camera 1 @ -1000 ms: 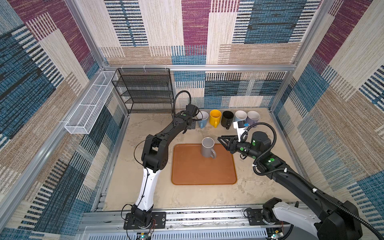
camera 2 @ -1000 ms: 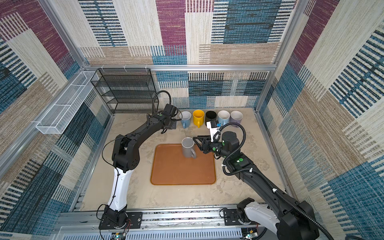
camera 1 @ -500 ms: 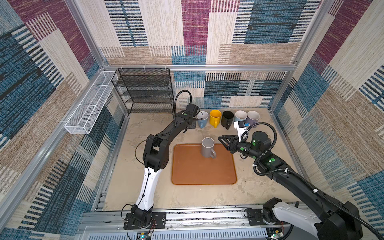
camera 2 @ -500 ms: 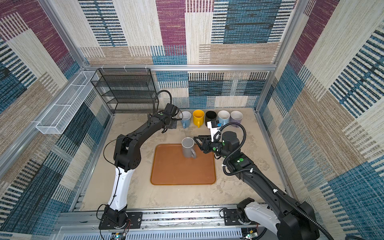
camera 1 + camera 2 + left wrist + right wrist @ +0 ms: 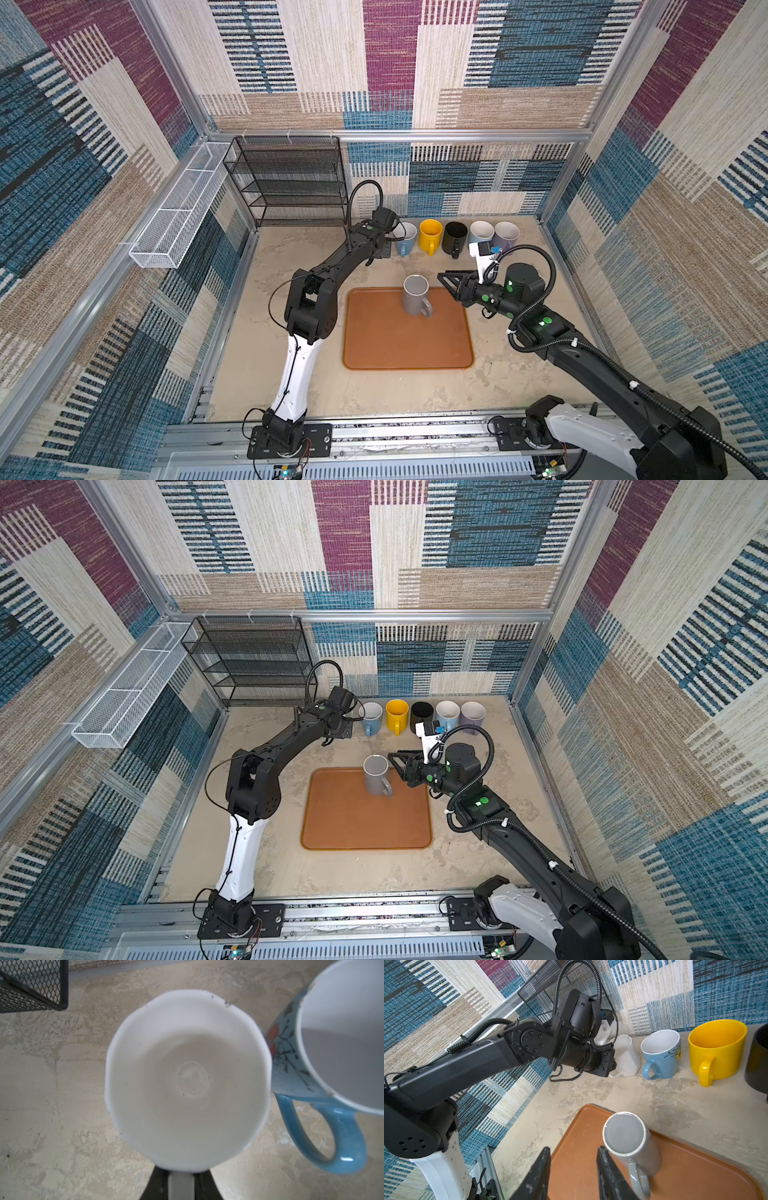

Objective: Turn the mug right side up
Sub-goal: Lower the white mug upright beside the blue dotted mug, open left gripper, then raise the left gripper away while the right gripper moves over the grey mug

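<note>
Stretching back, left claw (image 5: 180, 1182) on white mug (image 5: 187, 1076) (right claw (image 5: 573, 1150) parted).

You have bare room on the flat orange plastic tray (image 5: 407, 345) in front of the upturned grey ceramic mug (image 5: 415, 293). The right gripper (image 5: 440, 276) hangs well above the mug's height. Behind, a mug row lines the wall, from the white faceted mug (image 5: 626, 1057), pinched by the left gripper (image 5: 181, 1182), to the lavender mug (image 5: 506, 235).

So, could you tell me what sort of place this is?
Probably a robot test cell: patterned walls on an aluminium frame, two robot arms on a base rail, and a row of mugs behind an orange tray.
</note>
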`<state>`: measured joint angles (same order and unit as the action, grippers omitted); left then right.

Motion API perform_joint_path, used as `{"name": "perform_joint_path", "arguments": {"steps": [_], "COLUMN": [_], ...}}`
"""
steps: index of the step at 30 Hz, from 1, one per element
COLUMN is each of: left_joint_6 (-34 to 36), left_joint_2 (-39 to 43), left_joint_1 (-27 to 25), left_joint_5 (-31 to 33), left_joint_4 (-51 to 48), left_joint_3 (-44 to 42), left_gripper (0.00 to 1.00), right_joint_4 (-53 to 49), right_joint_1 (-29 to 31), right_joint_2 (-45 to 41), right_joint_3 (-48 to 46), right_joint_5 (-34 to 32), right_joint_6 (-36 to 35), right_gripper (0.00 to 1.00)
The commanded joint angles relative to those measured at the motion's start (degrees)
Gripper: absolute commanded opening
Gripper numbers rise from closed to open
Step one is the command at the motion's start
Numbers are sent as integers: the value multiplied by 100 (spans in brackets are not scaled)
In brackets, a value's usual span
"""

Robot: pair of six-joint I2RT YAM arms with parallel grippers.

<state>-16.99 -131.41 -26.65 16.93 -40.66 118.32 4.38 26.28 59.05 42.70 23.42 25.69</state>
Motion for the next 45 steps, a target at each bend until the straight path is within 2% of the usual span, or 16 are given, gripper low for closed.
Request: {"name": "perform_joint_path", "arguments": {"steps": [1, 16, 20, 25, 37, 45], "left_joint_6": [30, 117, 135, 179, 181, -105], "left_joint_2": [125, 202, 355, 780, 2198, 3356], "left_joint_1": [-6, 6, 2, 0, -8, -2], "left_joint_5": [30, -125, -155, -102, -491, -888], "left_joint_4": [95, 55, 33, 208, 1132, 1468], "left_joint_3": [23, 68, -8, -305, -1932, -3294], "left_gripper": [10, 36, 40, 40, 46, 47], "right_joint_4": [53, -14, -196, -450, -1049, -1497], "right_joint_1": [0, -1, 0, -1, -1, 4], "right_joint_2": [-7, 107, 151, 203, 431, 979], "right_joint_3": [54, 132, 212, 260, 189, 355], "right_joint_5": [-24, -18, -87, -413, -847, -593], "right_joint_6": [-1, -50, -172, -322, -751, -1172], "right_gripper": [40, 40, 41, 41, 41, 41]}}
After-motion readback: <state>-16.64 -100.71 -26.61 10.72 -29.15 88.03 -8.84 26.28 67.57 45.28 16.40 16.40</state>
